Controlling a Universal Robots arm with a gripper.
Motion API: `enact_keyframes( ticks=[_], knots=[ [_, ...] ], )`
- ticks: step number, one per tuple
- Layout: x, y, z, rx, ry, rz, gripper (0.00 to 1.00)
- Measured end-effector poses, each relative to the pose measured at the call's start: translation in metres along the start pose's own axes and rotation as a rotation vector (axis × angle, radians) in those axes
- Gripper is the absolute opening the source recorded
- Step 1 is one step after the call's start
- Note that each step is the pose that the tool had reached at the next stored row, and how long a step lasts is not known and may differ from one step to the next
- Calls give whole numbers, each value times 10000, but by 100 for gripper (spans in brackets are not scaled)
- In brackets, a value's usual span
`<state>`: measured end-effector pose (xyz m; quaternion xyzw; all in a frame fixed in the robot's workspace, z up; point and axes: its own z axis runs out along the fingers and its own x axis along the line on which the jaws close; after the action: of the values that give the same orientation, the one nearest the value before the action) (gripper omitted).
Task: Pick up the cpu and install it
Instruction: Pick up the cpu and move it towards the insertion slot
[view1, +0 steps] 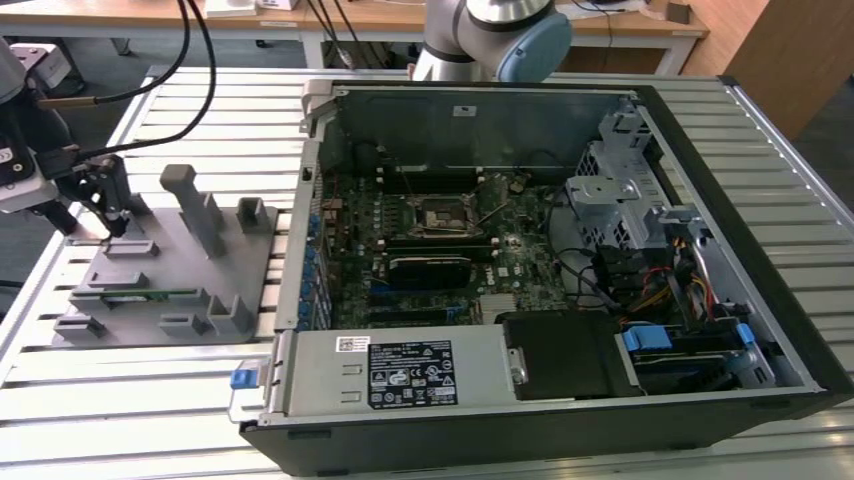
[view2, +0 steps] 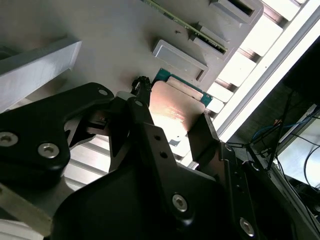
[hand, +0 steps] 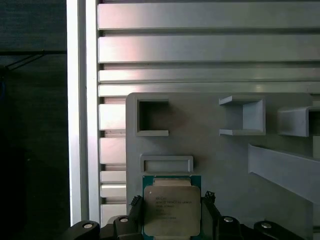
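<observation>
The cpu (hand: 172, 212), a flat square chip with a silver top and green rim, is held above a corner of the grey parts holder (hand: 215, 160). My gripper (hand: 171, 200) holds it, one black finger against each of two opposite sides. In the second wrist view the fingers (view2: 142, 102) flank the cpu (view2: 175, 107) and touch its edges. In the exterior view my gripper (view1: 104, 228) stands at the holder's (view1: 160, 270) far corner on the exterior view's left. The motherboard socket (view1: 441, 215) sits inside the open computer case (view1: 747, 150).
The holder carries upright grey posts (view1: 200, 205) and a green memory stick (view1: 134, 293) in a slot. A slatted metal table (view1: 134, 400) lies under everything. The case's power supply (view1: 400, 370) and drive cage (view1: 607, 190) border the motherboard.
</observation>
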<state>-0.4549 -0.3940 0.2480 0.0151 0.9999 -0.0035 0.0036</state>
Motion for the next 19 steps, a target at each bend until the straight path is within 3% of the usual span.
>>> enact_keyframes(
  ticks=[19],
  knots=[
    [0,12,-74,0,0,1,54]
  ],
)
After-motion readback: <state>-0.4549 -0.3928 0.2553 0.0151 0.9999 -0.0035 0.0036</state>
